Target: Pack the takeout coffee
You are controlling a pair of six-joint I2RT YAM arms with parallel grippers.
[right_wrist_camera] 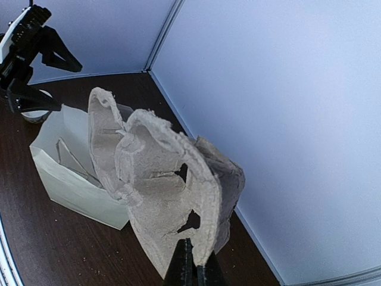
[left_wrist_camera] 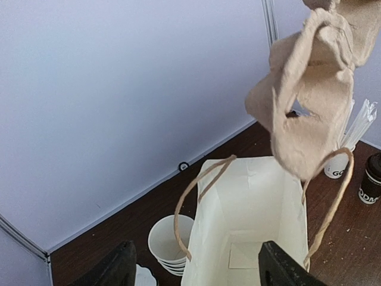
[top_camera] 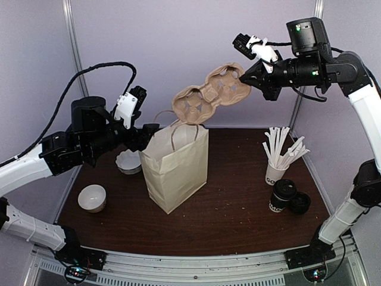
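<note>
Takeout coffee (top_camera: 281,195): upright, lidded, near right edge of table (top_camera: 232,229); bare tabletop between it and paper bag (top_camera: 176,173).
Right gripper (top_camera: 249,74): clenched on pulp cup carrier (top_camera: 211,94), above bag mouth.
Left gripper (top_camera: 150,133): spread wide, grasping nothing, at bag's rear-left rim.

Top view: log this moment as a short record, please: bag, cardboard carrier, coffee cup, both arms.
bag: upright at mid table, mouth open
carrier: empty, tilted, in the air above the bag's mouth, not yet inside
coffee cup: lidded, standing on the table at the right, not packed
right arm: jaws shut on the carrier's edge
left arm: jaws open at the bag's left side
</note>
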